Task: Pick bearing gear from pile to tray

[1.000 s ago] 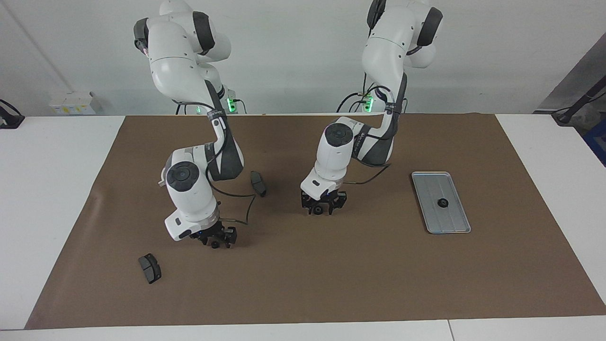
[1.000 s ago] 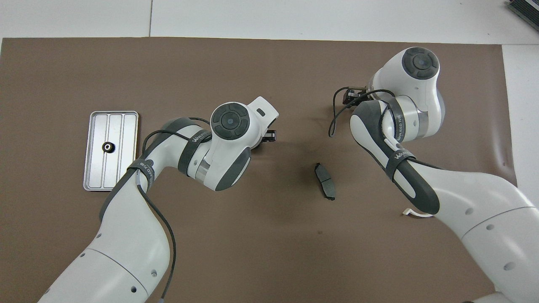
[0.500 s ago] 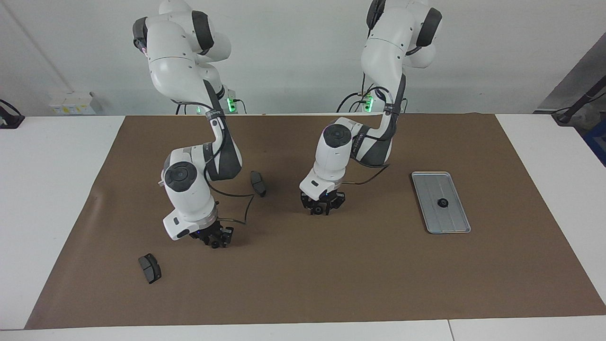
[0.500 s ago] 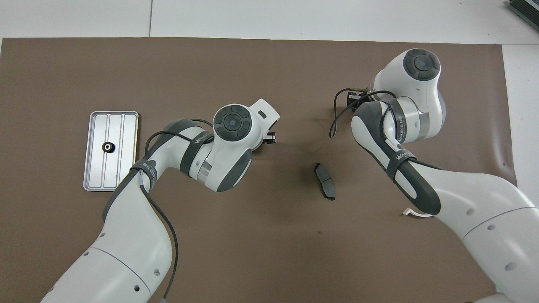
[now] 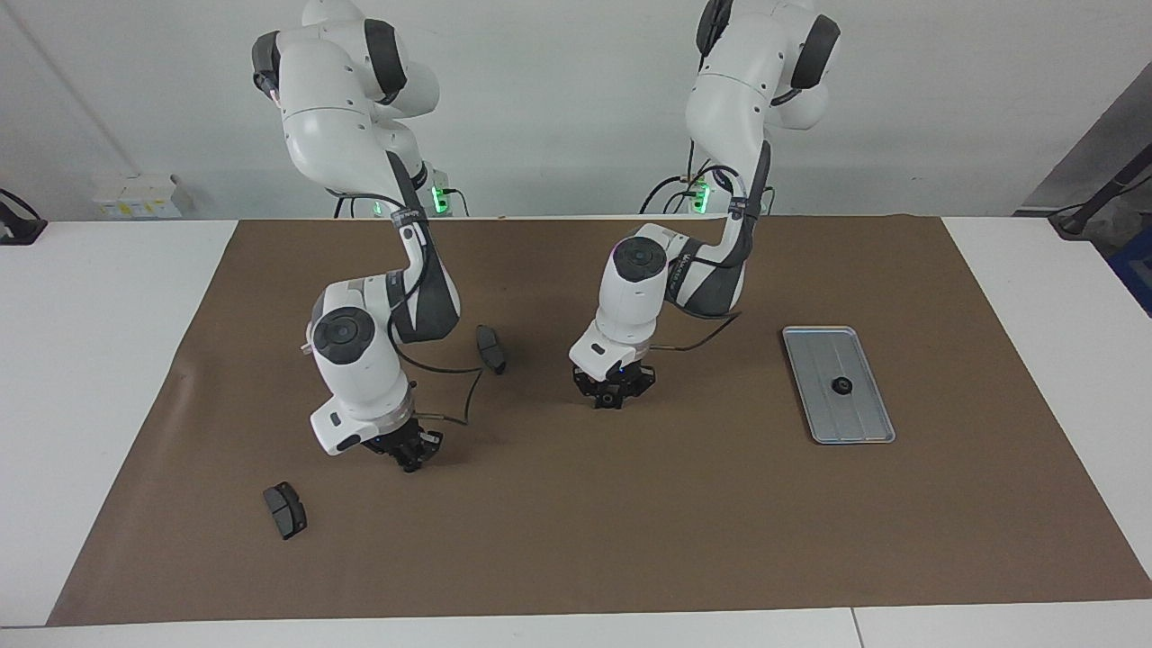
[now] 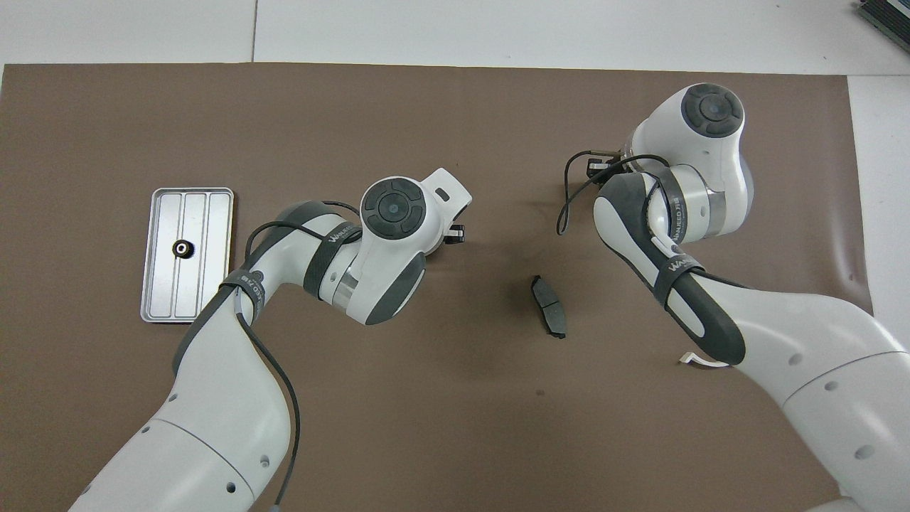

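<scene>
Both pincers have just narrowed from a wide spread. The left pincer (image 5: pixel 610 399) sits low on the brown mat (image 5: pixel 630 540) mid-desk, its tips now drawn in around a small black round gear (image 5: pixel 609 397) that was lying loose between them a second ago. The right pincer (image 5: pixel 411 461) is also down on the mat, toward the right arm's end of the desk. Its tips are still closing where a second gear (image 5: pixel 410 464) was lying, though that piece is now barely visible between them.

We judge that both grasps are made, or nearly so, and that lifting and carrying to the tray (image 5: pixel 814 346) come next. Neither piece has left the mat yet.

The tray lies flat toward the left arm's end, well apart from both pincers. It already holds a third gear (image 5: pixel 841 386), a small black disc with a pale centre resting on the ridges near the middle.

The gears are tiny next to the pincers, round and dark, so a slightly off-centre squeeze could let one slip out.

Two grey pads are untouched. One pad (image 5: pixel 491 348) lies between the arms, and the far pad (image 5: pixel 284 509) lies farther from the robots than the right pincer. A white half-ring (image 6: pixel 700 360) peeks out from under the right arm.
</scene>
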